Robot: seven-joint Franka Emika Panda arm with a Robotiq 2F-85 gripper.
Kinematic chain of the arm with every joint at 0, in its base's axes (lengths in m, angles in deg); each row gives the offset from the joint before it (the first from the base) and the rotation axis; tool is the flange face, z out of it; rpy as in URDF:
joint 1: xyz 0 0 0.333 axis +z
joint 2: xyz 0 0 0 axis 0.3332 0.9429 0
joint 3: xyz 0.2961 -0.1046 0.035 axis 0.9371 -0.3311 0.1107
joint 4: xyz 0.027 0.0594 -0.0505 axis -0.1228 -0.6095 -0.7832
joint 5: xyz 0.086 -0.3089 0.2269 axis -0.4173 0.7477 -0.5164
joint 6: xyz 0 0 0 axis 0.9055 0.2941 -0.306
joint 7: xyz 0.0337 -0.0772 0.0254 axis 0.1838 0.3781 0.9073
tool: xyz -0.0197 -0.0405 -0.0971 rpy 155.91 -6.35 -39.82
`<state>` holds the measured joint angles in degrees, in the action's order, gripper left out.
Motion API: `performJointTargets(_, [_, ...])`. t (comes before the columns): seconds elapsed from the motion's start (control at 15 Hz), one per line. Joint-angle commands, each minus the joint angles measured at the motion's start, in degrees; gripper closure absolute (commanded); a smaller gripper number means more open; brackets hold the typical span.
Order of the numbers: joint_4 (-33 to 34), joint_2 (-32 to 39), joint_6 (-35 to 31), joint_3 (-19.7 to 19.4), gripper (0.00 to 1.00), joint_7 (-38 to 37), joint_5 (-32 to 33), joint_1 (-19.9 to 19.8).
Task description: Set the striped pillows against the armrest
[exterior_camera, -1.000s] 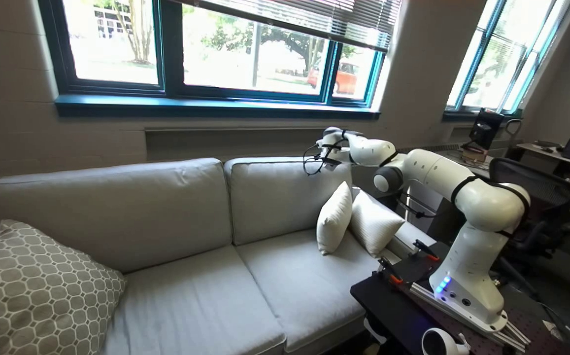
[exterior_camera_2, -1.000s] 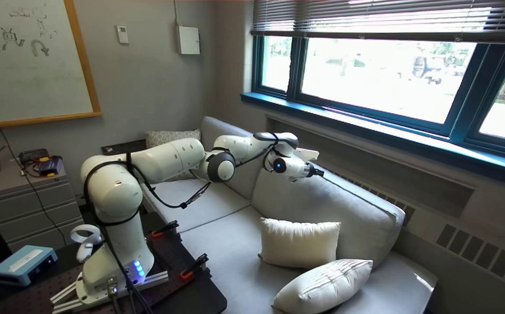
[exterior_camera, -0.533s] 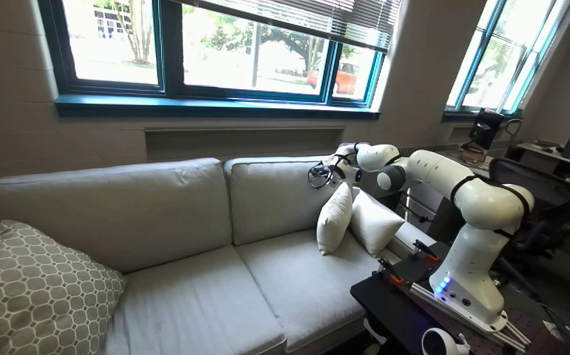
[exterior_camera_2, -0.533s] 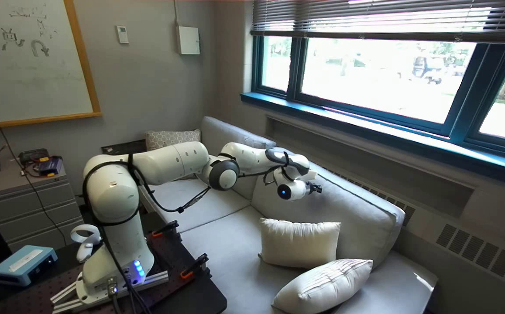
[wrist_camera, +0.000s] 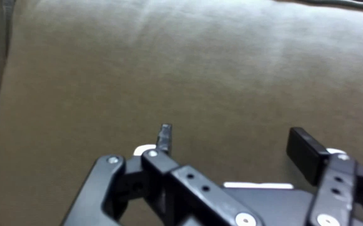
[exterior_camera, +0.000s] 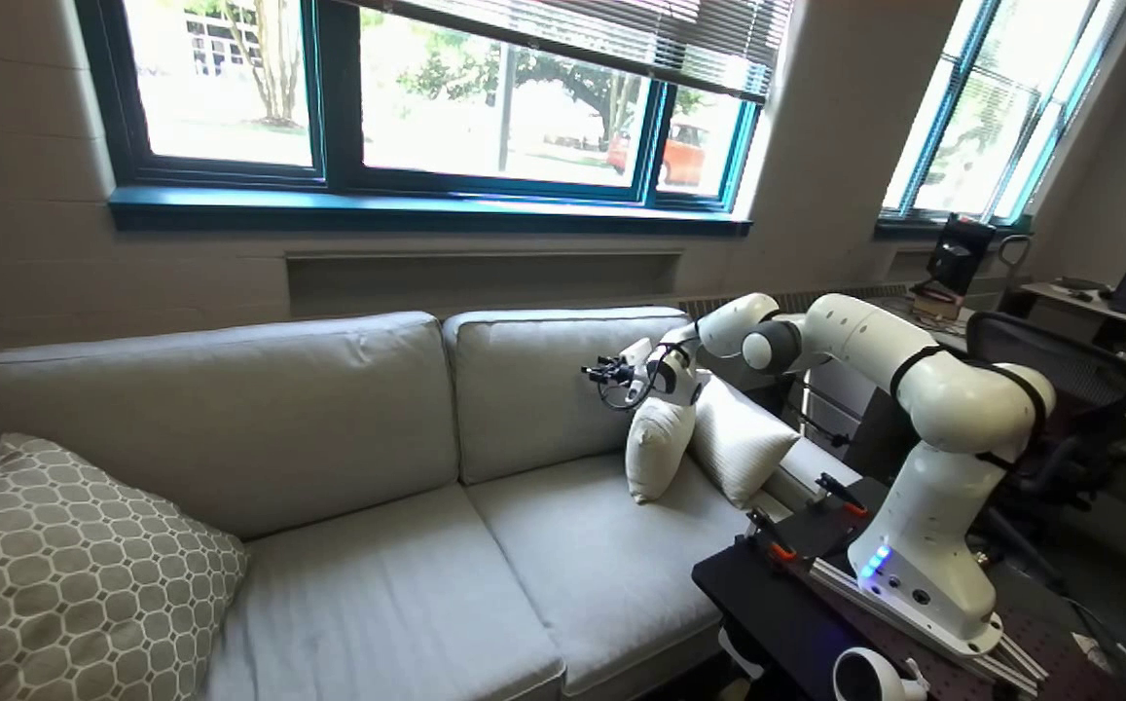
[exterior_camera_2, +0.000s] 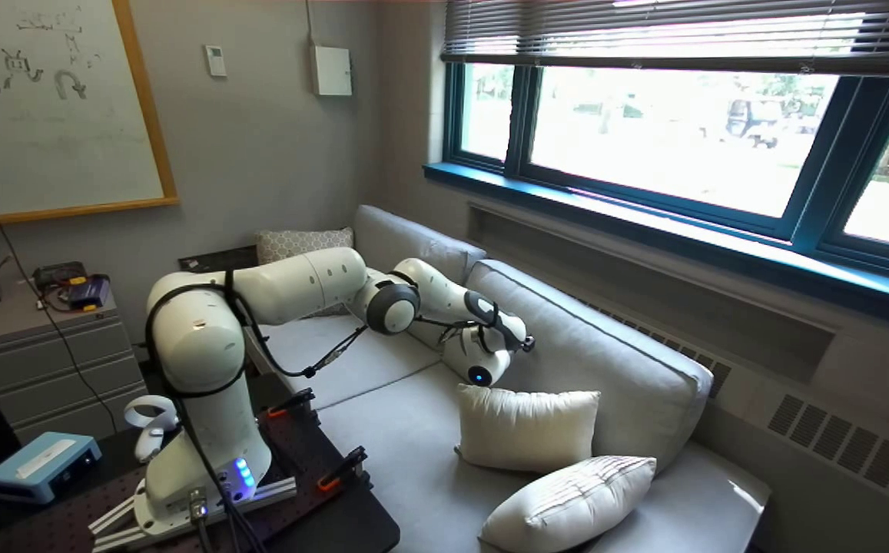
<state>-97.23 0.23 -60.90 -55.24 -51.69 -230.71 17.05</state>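
Above, end effector [wrist_camera: 231, 138]: jaws apart, nothing held.
Below, upright cream pillow [exterior_camera_2: 529, 432]: stands lower than the jaws, toward the armrest [exterior_camera_2: 701, 495].

We are looking at a small, puffy cream pillow [exterior_camera_2: 529, 430] standing up on the sofa seat [exterior_camera: 601, 570]. Just beside it, we are seeing a second, stripy cream pillow [exterior_camera_2: 571, 503], tilting and leaning on the armrest [exterior_camera_2: 698, 503]. That armrest is looking low, flat and pale grey.
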Motion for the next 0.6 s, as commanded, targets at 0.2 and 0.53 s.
performJointTargets(0.2, [-20.95, -12.75, 2.3, -0.89, 0.0, 17.08, 0.63, 4.63])
performJointTargets(0.53, [-16.32, -9.49, 1.17, 2.83, 0.0, 16.32, 2.07, 1.88])
